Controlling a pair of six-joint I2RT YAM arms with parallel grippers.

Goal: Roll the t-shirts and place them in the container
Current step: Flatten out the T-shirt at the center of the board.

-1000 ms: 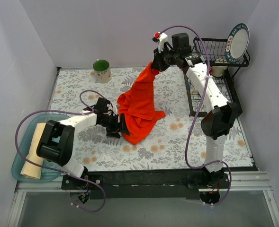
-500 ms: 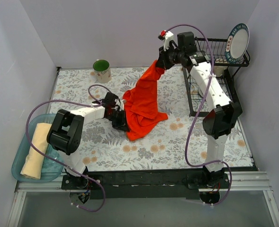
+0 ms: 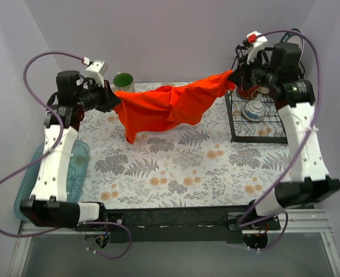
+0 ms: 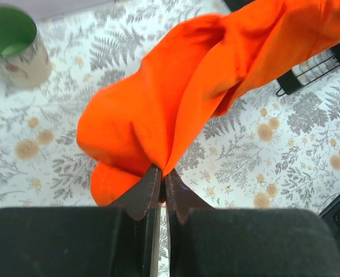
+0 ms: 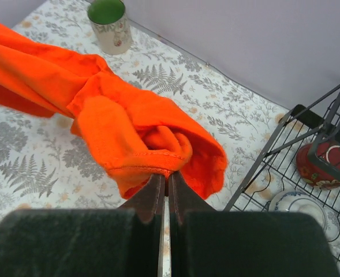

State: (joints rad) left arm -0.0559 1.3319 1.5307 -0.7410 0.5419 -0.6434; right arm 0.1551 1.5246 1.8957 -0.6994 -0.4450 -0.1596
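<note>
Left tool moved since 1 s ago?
Yes. The left tool, shut on the bright orange-red cloth t-shirt, went from mid-table up and back, now beside the green-lined cream mug.

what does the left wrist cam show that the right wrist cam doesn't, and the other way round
Only the left wrist view: the left hand, shut on one end of the orange t-shirt.
Only the right wrist view: the right hand, shut on the shirt's other end, plus a red bowl and a white patterned bowl inside the wire rack.
Both: the shirt, the green mug, the floral table, and at least a corner of the rack.
</note>
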